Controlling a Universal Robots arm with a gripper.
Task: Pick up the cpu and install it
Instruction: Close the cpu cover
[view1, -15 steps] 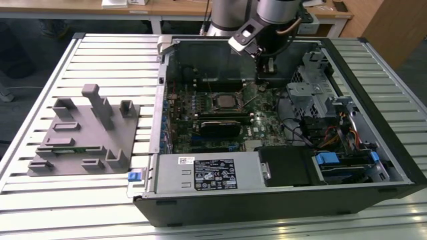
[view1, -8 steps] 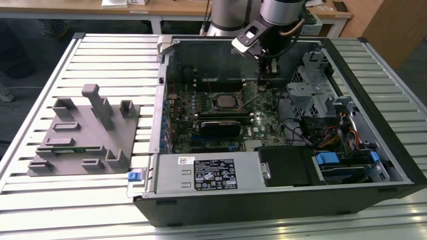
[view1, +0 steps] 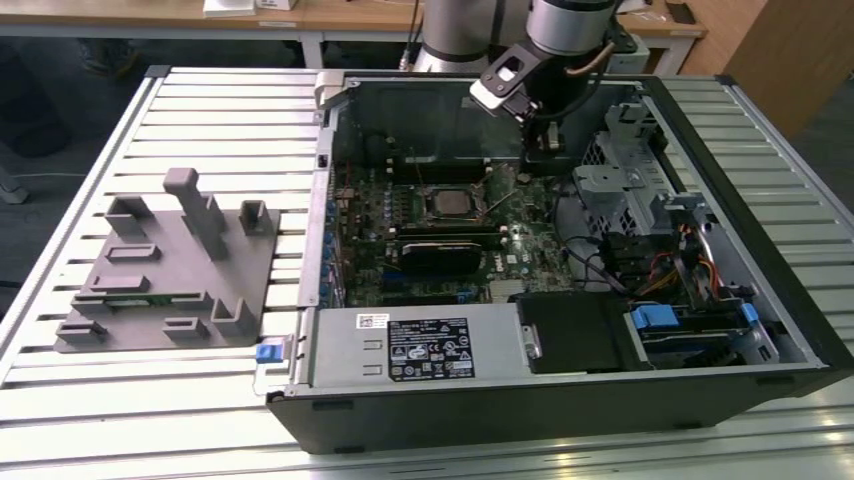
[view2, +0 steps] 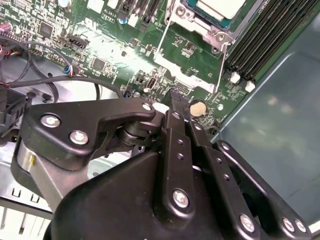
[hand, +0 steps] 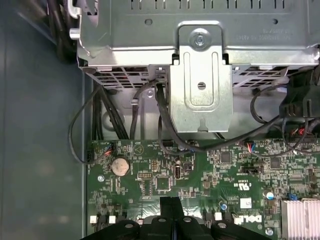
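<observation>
The cpu (view1: 451, 205) lies flat in the socket on the green motherboard (view1: 527, 245) inside the open computer case. In the second wrist view its pale silvery top (view2: 220, 7) sits inside the metal socket frame. My gripper (view1: 545, 148) hangs over the board's back part, toward the exterior view's right of the socket and apart from the cpu. In both wrist views the black fingers (view2: 176, 107) (hand: 171, 210) are pressed together with nothing between them, near the round coin battery (hand: 120, 166).
A metal drive cage (view1: 627, 175) and black cables (hand: 165, 125) stand close beside the gripper. The case walls (view1: 747, 230) surround the board. A labelled power supply (view1: 414, 345) is at the front. A grey fixture block (view1: 167, 270) rests on the slatted table (view1: 214, 110).
</observation>
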